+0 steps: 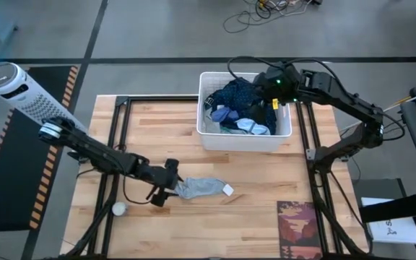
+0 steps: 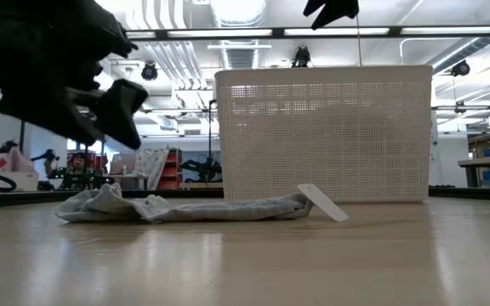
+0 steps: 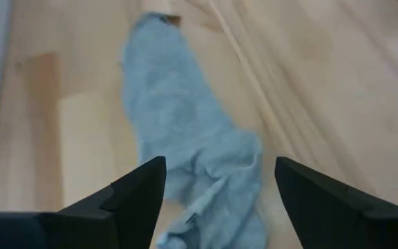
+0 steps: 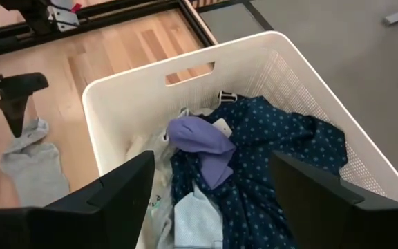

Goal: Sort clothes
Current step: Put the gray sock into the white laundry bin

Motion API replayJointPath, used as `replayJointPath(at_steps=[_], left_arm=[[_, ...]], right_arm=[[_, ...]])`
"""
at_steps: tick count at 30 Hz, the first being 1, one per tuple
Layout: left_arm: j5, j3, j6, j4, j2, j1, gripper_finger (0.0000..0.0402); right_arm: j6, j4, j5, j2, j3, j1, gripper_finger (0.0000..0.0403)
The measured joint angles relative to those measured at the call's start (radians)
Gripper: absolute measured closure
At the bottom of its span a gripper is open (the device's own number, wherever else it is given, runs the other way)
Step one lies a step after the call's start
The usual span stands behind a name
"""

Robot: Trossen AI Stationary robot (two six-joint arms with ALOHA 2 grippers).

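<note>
Plenty of bare wood on the table point(image 1: 266, 177) around the grey garment point(image 1: 202, 188), which lies flat and stretched out near the middle, well clear of every edge, a white tag point(image 1: 227, 190) at its far end. The left hand point(image 1: 166, 189) sits just over its near end, fingers apart, nothing between them. The white basket point(image 1: 280, 137) stands toward the back of the table with open wood between it and the grey piece. A dark red patterned mat point(image 1: 297, 227) lies at the front right edge, and a small pale ball point(image 1: 119, 209) at front left.

The right hand point(image 4: 209, 200) hovers over the basket, fingers spread and empty. Inside: a dark blue dotted garment point(image 4: 275, 149) heaped up, a lilac piece point(image 4: 200, 137) on top, pale fabric beneath.

From table height the basket's mesh wall hides its load, but the grey garment's crumpled folds and upturned tag show clearly. The right wrist and high views look into the basket.
</note>
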Motion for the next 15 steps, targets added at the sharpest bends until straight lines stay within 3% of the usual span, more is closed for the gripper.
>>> replayJointPath(at_steps=[15], left_arm=[[-0.008,0.101,0.018,-0.065,0.280,-0.010,0.0154]], right_arm=[[-0.006,-0.012,0.001,0.001,0.000,0.000,0.0131]])
